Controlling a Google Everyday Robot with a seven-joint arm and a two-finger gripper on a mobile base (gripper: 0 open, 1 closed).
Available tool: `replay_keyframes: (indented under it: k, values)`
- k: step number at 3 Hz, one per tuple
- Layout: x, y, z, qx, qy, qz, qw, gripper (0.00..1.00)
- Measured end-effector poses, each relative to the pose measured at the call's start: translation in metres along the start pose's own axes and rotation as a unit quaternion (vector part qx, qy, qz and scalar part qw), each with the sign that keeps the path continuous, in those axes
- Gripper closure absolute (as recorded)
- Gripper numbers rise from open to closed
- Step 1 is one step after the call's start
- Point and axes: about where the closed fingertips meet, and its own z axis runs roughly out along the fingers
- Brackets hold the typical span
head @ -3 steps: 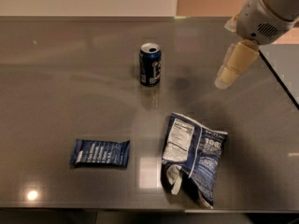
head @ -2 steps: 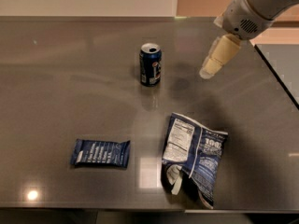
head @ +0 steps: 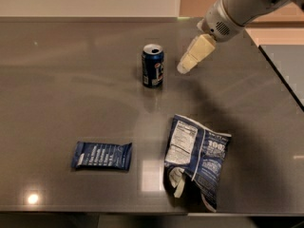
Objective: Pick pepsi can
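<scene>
Gripper (head: pixel 185 68) hangs near the upright pepsi can (head: pixel 153 66) — empty, not touching — fully open.

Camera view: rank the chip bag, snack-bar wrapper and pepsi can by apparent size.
1. chip bag
2. snack-bar wrapper
3. pepsi can, close to the wrapper and farther back, so unsure.
The gripper hangs beside the can, not touching.

We lose the arm (head: pixel 247 4) at the top edge, its gripper (head: pixel 184 68) hovering just right of the pepsi can (head: pixel 153 66).
</scene>
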Motion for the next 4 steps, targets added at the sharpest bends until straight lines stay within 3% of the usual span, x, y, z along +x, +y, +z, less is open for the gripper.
replay_keyframes:
  k: [2,4]
  values:
    - [-0.029,0.010,0.041,-0.037,-0.043,0.030,0.9979,0.00]
    - [-0.051,0.014,0.071,-0.043,-0.073,0.015,0.9963,0.00]
